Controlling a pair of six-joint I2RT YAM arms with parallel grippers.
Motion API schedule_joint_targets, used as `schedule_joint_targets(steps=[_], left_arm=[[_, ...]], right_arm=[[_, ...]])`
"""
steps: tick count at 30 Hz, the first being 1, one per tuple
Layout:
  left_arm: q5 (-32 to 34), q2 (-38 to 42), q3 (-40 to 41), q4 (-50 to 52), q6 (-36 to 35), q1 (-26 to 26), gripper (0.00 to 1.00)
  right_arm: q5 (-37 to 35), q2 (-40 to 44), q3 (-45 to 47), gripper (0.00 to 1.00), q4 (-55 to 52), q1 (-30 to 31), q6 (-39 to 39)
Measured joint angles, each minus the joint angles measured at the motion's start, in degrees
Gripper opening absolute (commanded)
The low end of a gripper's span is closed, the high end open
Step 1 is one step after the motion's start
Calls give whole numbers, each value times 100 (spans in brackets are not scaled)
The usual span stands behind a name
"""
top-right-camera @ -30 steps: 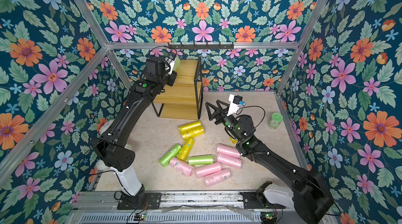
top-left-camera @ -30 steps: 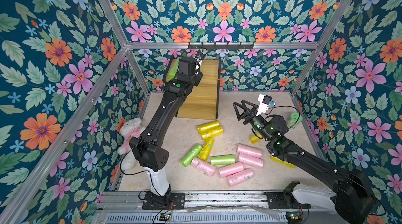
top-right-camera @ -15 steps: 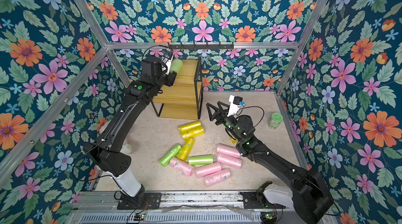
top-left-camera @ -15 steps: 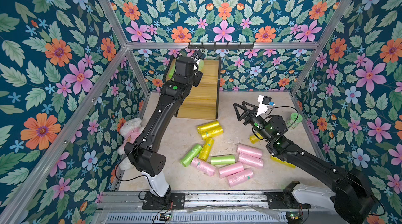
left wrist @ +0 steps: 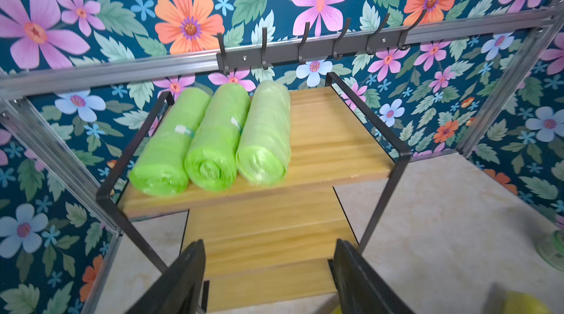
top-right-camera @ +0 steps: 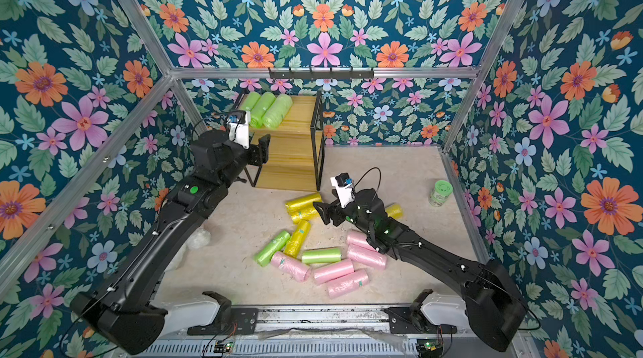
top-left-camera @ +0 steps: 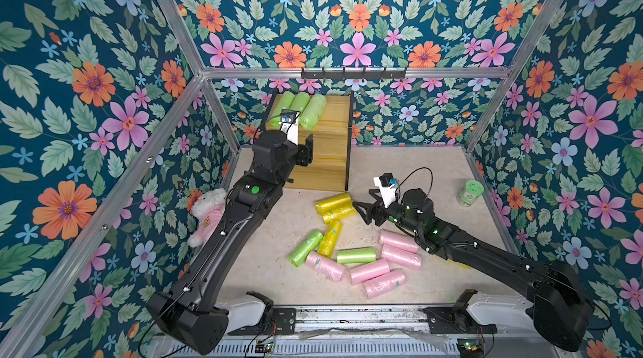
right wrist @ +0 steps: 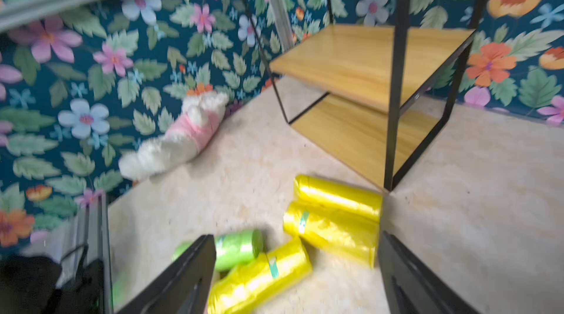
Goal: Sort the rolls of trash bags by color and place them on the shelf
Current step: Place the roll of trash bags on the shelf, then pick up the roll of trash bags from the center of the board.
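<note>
The shelf (top-left-camera: 335, 112) (top-right-camera: 302, 109) stands against the back wall. Three lime green rolls of trash bags (top-left-camera: 301, 109) (left wrist: 213, 138) lie side by side on its top board. My left gripper (top-left-camera: 306, 154) (left wrist: 268, 251) hangs open and empty in front of the shelf, below that board. My right gripper (top-left-camera: 363, 199) (right wrist: 297, 245) is open just over two yellow rolls (top-left-camera: 335, 206) (right wrist: 332, 214) on the floor by the shelf's foot. A third yellow roll (top-left-camera: 330, 238), two green rolls (top-left-camera: 306, 247) and several pink rolls (top-left-camera: 368, 271) lie nearer the front.
A white and pink plush toy (top-left-camera: 208, 213) lies by the left wall. A green-lidded jar (top-left-camera: 470, 192) stands near the right wall. A black hook rail (top-left-camera: 353, 72) hangs above the shelf. One more yellow roll (top-right-camera: 395, 210) peeks out behind my right arm.
My left gripper opened, left a green roll on the top board and drew back and down from the shelf. My right gripper sank a little toward the yellow rolls.
</note>
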State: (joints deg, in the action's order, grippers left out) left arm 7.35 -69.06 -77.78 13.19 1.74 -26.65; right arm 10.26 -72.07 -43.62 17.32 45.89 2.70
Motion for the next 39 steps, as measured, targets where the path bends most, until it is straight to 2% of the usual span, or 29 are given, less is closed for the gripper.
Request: schedule_joint_targets(steps=[7,13,20,31,39], left_arm=[[-570,811,1412,-149,715,2,73],[-881,898,2131,-63,988,20,75],[-872,883,2288,-24,1025,74,75],[-846,822,2269,-28,1025,79,75],[-726,846,2293,-42,1032,79,75]], right_arm=[[85,-627,-293,87,-1294,911,-1366],[-125,-1377,-638,86,-2221,1187,-1985],[-179,-1923,-909,84,-2815,1274,-2332],[-341,-2691,-1300,71,-3156,1292,-2490],[-778,-2739,-1335,50,-3106,1126,-2529]])
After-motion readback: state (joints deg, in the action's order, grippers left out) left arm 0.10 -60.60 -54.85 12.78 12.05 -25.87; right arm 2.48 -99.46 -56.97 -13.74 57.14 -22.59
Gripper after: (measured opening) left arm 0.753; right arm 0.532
